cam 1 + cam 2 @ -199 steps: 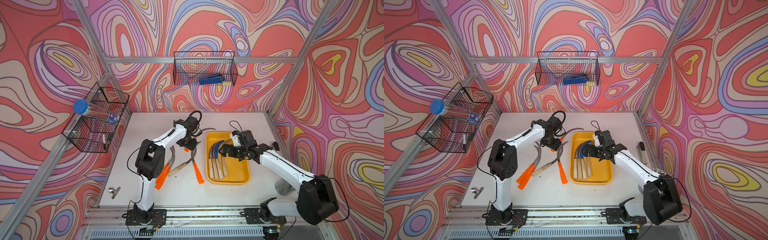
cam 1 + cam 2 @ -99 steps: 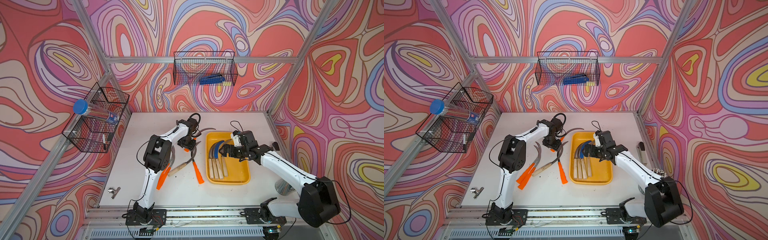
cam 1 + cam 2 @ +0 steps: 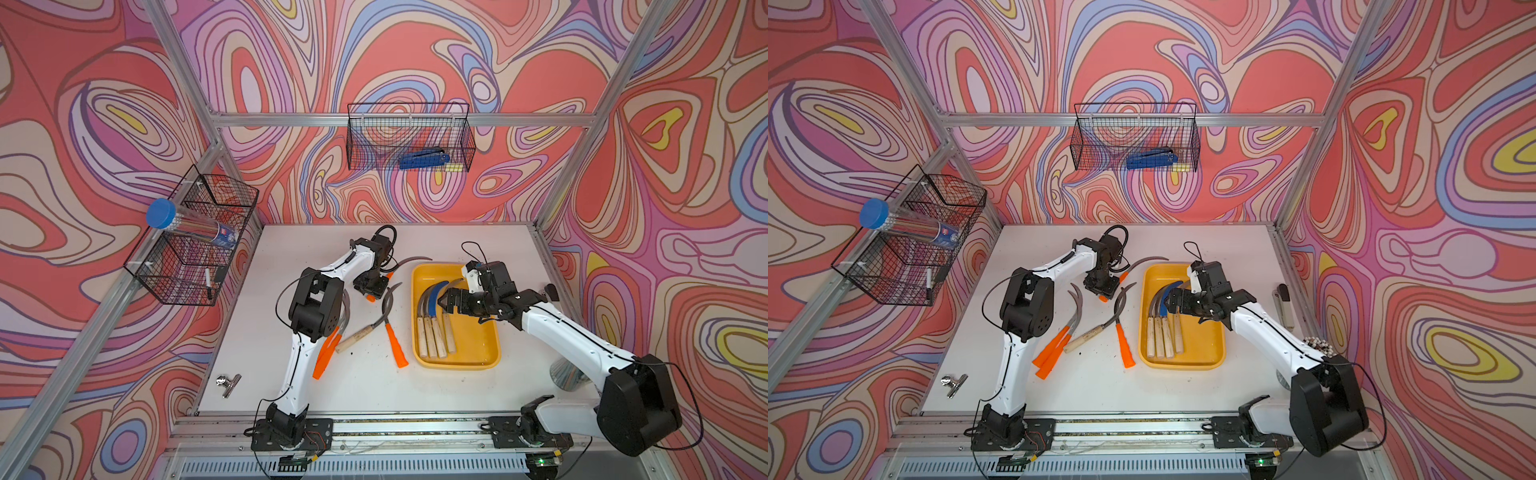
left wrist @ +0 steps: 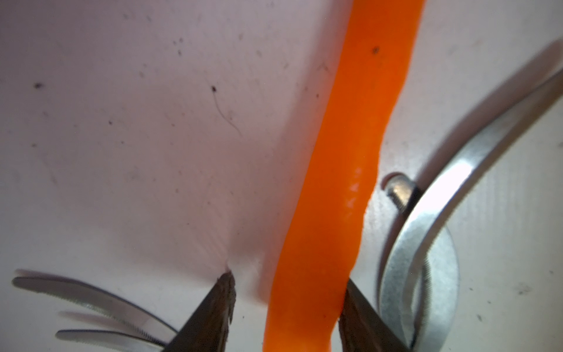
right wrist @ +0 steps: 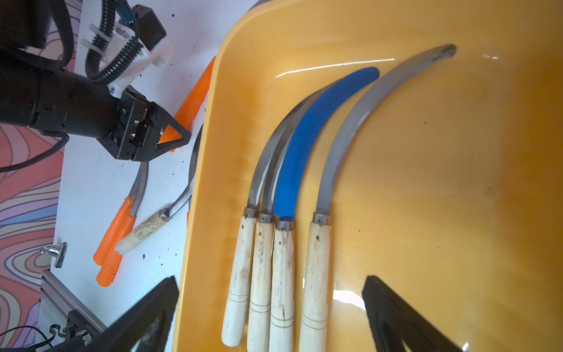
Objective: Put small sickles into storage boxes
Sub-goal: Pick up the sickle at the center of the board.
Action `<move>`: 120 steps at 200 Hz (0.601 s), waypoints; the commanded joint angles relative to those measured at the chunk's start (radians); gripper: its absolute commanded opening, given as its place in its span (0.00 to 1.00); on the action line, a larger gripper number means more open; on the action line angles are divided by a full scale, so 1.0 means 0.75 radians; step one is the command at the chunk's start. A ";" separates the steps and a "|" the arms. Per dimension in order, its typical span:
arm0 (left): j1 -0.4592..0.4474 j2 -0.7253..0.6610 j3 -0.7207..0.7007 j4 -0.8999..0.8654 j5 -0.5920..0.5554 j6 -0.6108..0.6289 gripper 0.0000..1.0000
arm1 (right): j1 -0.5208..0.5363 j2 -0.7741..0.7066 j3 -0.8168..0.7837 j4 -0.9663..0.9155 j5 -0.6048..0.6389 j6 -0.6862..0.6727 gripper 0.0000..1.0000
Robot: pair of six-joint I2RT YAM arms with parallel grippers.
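My left gripper (image 4: 288,276) is down at the table, its jaws open astride the bright orange handle (image 4: 350,137) of a small sickle. One finger (image 4: 356,304) touches the handle and the other (image 4: 213,304) stands a little off it. In a top view this gripper (image 3: 370,290) is left of the yellow storage box (image 3: 478,345), and the sickle's grey blade (image 3: 411,261) curves toward the box's far corner. Several wooden-handled sickles (image 5: 283,259), one with a blue blade (image 5: 307,137), lie side by side in the box. My right gripper (image 5: 271,279) hangs open above them, holding nothing.
Loose sickles lie left of the box: one orange-handled (image 3: 395,349), one wooden-handled (image 3: 357,334), two orange-handled (image 3: 326,357) by my left arm. A binder clip (image 3: 228,383) lies front left. Wire baskets hang on the back wall (image 3: 409,137) and the left wall (image 3: 195,241).
My left gripper has come down onto the orange handle and its jaws have narrowed around it. The left elbow swung forward. The right arm has stayed put.
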 commanded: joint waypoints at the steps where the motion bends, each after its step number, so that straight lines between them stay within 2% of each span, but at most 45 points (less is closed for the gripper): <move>1: 0.005 0.056 0.020 0.002 0.023 -0.018 0.44 | -0.007 -0.017 0.002 0.000 -0.001 0.006 0.98; 23: 0.005 0.044 0.007 0.017 0.023 -0.037 0.42 | -0.007 -0.022 0.008 0.000 -0.003 0.010 0.98; 35: 0.004 0.038 0.003 0.017 0.009 -0.044 0.37 | -0.007 -0.024 0.012 -0.001 -0.004 0.013 0.98; 54: 0.003 0.029 -0.003 0.017 0.004 -0.052 0.36 | -0.007 -0.027 0.017 -0.002 -0.003 0.015 0.98; 64: 0.005 0.024 -0.009 0.019 0.004 -0.058 0.31 | -0.007 -0.027 0.019 -0.004 -0.003 0.016 0.98; 84: 0.004 0.007 -0.032 0.027 0.000 -0.076 0.30 | -0.007 -0.027 0.019 0.001 -0.009 0.020 0.98; 100: 0.004 -0.004 -0.047 0.032 -0.006 -0.092 0.23 | -0.007 -0.030 0.016 0.003 -0.015 0.027 0.98; 120: 0.004 -0.015 -0.053 0.017 -0.021 -0.113 0.22 | -0.007 -0.039 0.013 0.008 -0.023 0.034 0.98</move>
